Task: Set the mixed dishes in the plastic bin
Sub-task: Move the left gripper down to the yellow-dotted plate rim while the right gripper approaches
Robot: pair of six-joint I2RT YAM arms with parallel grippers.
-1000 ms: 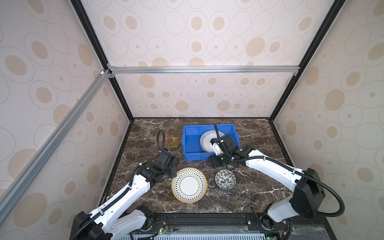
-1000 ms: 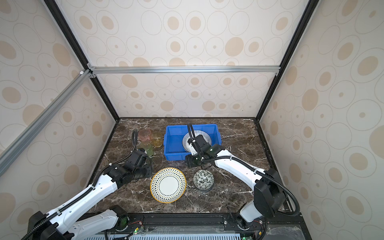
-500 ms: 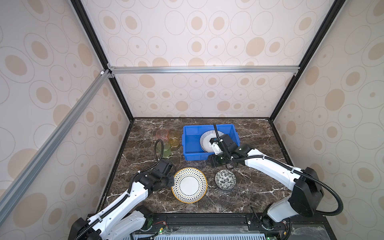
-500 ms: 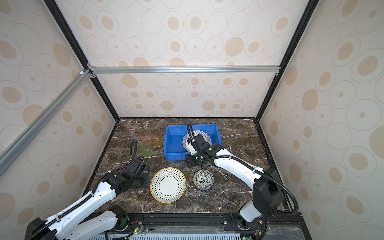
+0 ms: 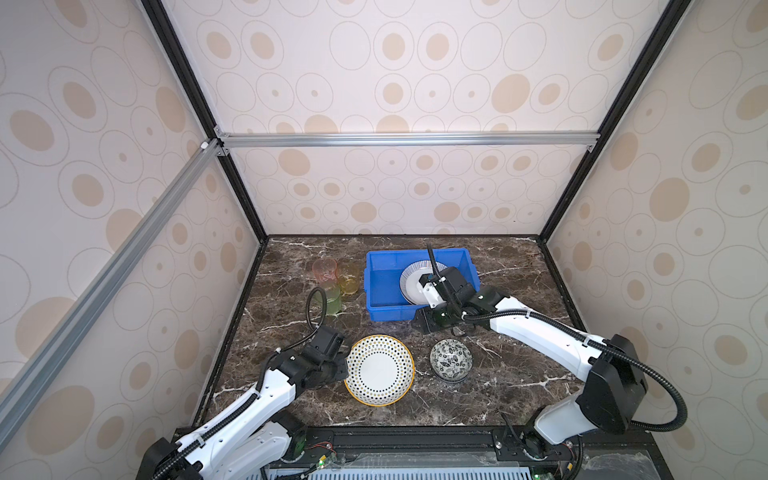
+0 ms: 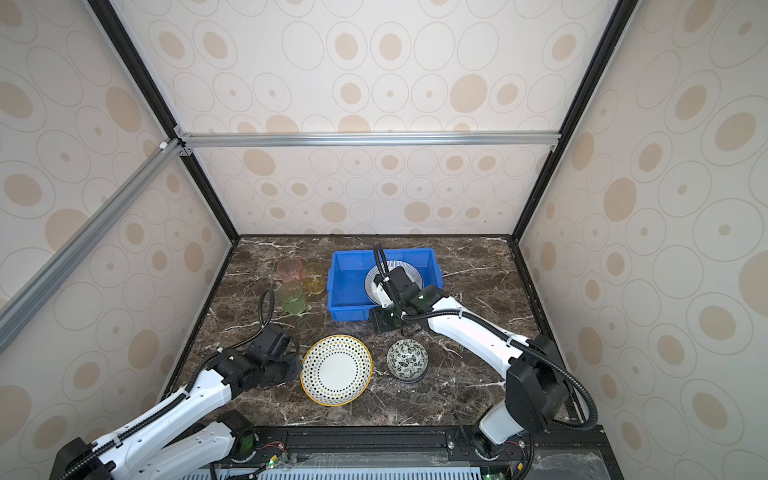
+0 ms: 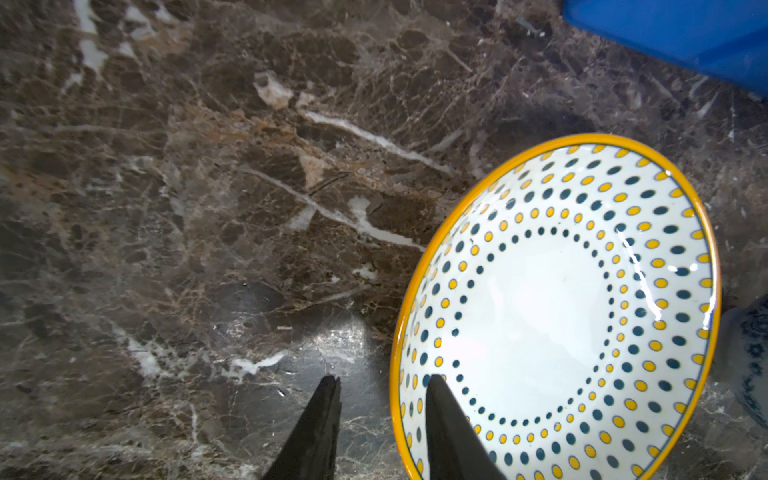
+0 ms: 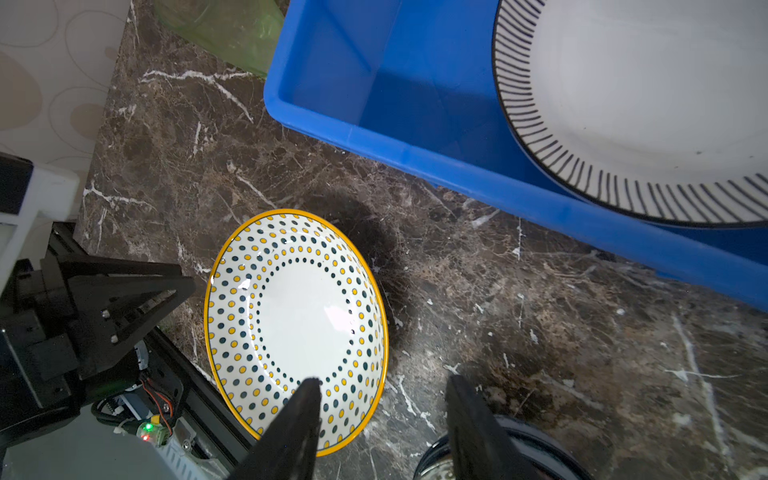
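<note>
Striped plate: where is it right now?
In both top views the striped plate lies inside the bin, toward its right end, partly hidden by the right arm.

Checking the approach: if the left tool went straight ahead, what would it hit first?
Probably the near rim of the round yellow-edged dotted ceramic plate, right in front of the open left tool.

The dark brown marble-look tabletop (image 7: 208, 166) is polished and smooth, showing soft glare; the round yellow-rimmed dotted ceramic plate (image 7: 557, 316) has a glossy glaze with bright highlights; the round black-striped white ceramic plate (image 8: 644, 104) is glazed too, with a duller sheen; the bright blue rectangular plastic bin (image 8: 415, 153) is smooth and faintly shiny; the green translucent tumbler (image 8: 224, 25) is see-through; the silver metal frame rail (image 5: 395, 139) looks brushed; the patterned wall panels (image 5: 374, 62) are matt.
</note>
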